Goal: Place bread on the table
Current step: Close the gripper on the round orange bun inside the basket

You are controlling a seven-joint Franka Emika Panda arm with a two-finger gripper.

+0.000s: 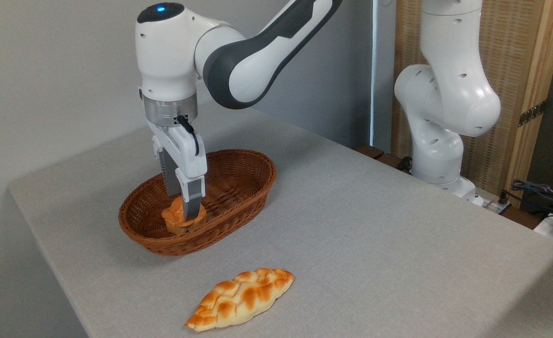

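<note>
Two breads are in view, and only the small round bun (181,217) matters: it sits inside the wicker basket (239,197), toward its left end, while the braided loaf (241,298) already lies on the table (375,234). The gripper (185,209) reaches down into the basket with a finger on each side of the bun, though I cannot tell whether it is pinching it. A weak hold on that knobbly top could let it slip during the lift; a low exit could catch the rim and drag the basket

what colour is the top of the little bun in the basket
Orange-golden on its top, paler at the base; the fixed camera shows the bun.
</note>
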